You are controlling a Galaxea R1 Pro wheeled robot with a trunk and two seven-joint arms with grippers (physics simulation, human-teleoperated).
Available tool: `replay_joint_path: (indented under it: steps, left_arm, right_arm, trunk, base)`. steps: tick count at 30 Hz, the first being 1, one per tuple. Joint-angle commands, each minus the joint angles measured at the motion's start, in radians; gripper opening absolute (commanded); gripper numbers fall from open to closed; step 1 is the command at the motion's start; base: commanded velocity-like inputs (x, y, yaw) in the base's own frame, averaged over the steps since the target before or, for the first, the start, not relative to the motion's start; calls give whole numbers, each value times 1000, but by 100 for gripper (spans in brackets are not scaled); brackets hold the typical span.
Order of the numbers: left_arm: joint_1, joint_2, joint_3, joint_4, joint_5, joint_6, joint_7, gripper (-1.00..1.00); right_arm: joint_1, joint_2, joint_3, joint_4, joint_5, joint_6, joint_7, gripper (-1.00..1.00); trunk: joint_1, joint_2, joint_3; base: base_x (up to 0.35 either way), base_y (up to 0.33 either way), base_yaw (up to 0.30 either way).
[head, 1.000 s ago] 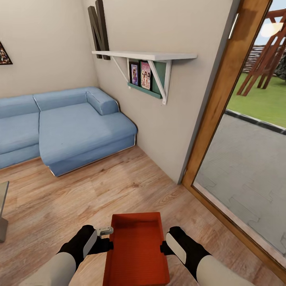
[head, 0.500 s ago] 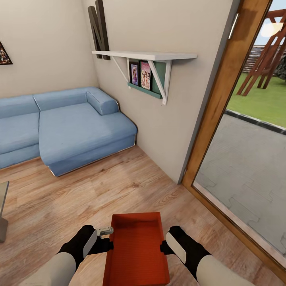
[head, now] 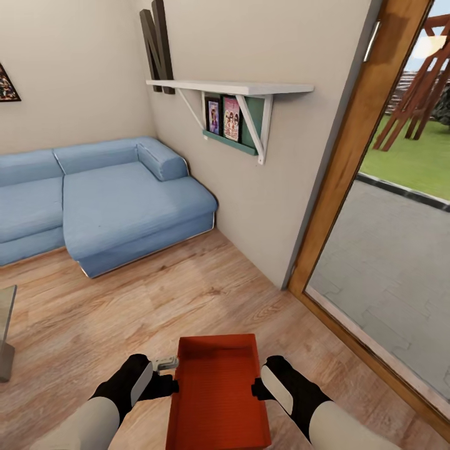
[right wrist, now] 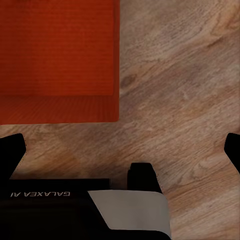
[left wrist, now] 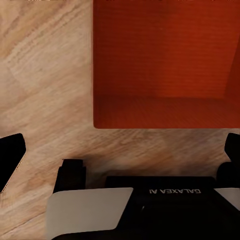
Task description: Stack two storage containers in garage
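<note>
I look down on an orange-red rectangular plastic bin with a finely ribbed bottom [right wrist: 55,50], set against light wood plank flooring [right wrist: 175,75]. My right gripper's two black fingertips [right wrist: 11,155] sit wide apart at opposite edges, nothing between them but floor.

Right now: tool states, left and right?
Left tool: open, nothing between its fingers.
Right tool: open, nothing between its fingers.
The storage container sits between the two tools.
</note>
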Motion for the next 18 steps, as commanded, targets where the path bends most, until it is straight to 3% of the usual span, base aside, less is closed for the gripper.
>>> replay_joint_path:
  steps: [1, 18]
  left_arm:
    - [0, -1, 6, -1, 4, 5, 1, 100]
    - [0, -1, 5, -1, 4, 5, 3, 100]
  right_arm:
    - [-1, -1, 6, -1, -11, 2, -10, 100]
    - [-1, -1, 8, -1, -11, 1, -8, 100]
  trunk:
    - [0, 0, -1]
    - [0, 0, -1]
  base:
    - [0, 93, 0]
    - [22, 9, 0]
